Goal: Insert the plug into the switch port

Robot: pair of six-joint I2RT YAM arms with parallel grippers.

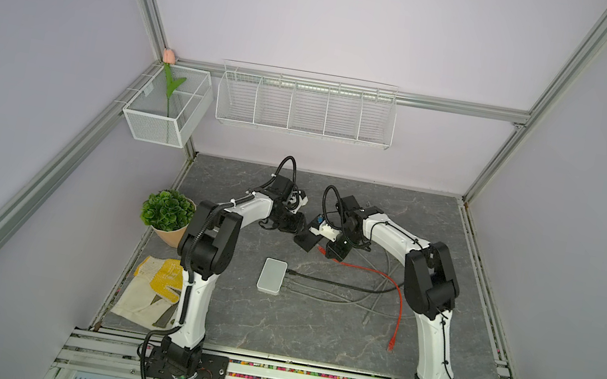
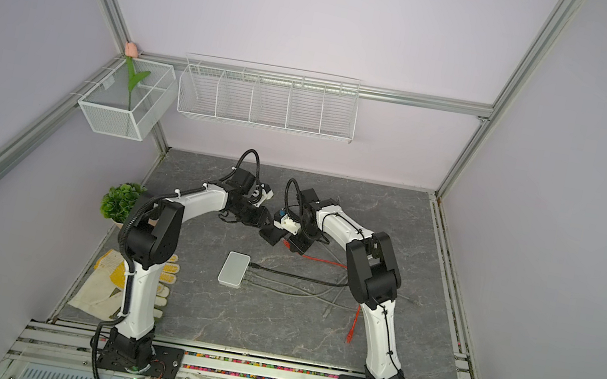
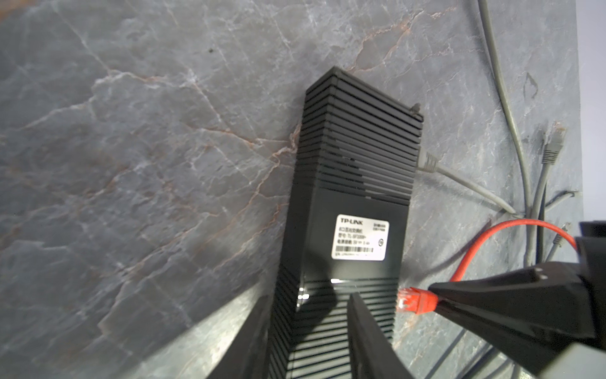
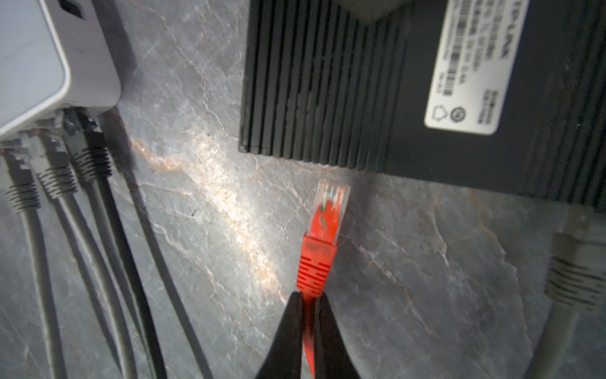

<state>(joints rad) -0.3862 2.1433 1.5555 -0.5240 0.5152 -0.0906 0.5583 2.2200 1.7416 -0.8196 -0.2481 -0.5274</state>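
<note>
A black ribbed switch (image 3: 357,157) with a white label is tilted up off the table, my left gripper (image 3: 308,298) shut on its near end, one finger on each broad face. In both top views it shows at mid-table (image 1: 303,239) (image 2: 270,234). My right gripper (image 4: 310,297) is shut on the red cable just behind the boot of the red plug (image 4: 328,210). The plug's clear tip points at the switch's edge (image 4: 328,82), a short gap away. Seen from the left wrist, the plug (image 3: 414,300) hovers beside the switch's side. The ports themselves are hidden.
A grey cable (image 3: 426,162) is plugged into the black switch. A white box (image 1: 272,275) with several cables plugged in lies nearer the front. The red cable's other end (image 1: 390,345) lies at the right. A potted plant (image 1: 168,211) and gloves (image 1: 157,278) sit at the left.
</note>
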